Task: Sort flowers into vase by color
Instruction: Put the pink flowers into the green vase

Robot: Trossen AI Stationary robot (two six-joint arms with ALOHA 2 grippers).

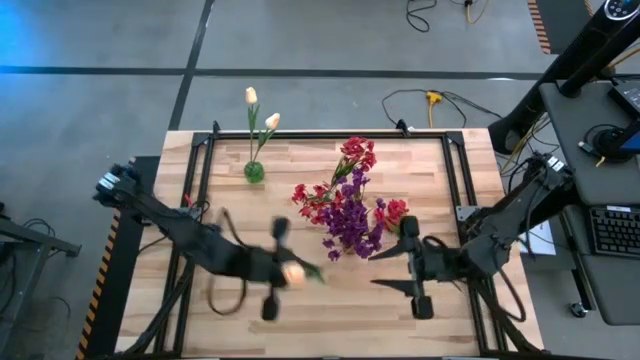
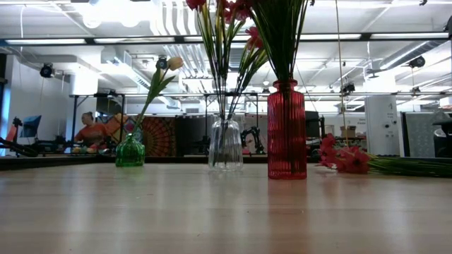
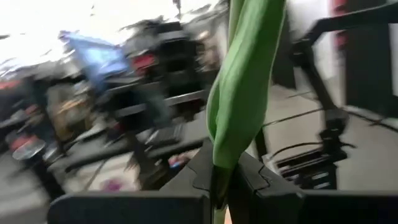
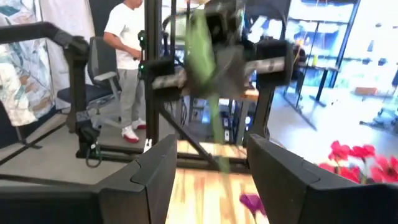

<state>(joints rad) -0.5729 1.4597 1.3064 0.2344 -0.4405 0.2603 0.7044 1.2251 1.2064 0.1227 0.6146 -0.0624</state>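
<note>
My left gripper hangs over the table's near middle, shut on a cream-yellow tulip with a green leaf. Facing it from the right, my right gripper is open, with nothing between its fingers. A small green vase at the far left holds two cream tulips. At mid-table a clear vase and a red vase hold red and purple flowers. More red flowers lie on the table to the right. My left gripper pinches the tulip's green stem and leaf between its two fingers. The fingers are level and point toward the table's right. The flower stands roughly upright, lifted clear of the table; its leaf rises above the fingers and its thin stem hangs below them.
The wooden table has dark rails along its left, right and far sides. Cables lie on the floor beyond the far edge. A desk with a keyboard stands to the right. People show in the room behind.
</note>
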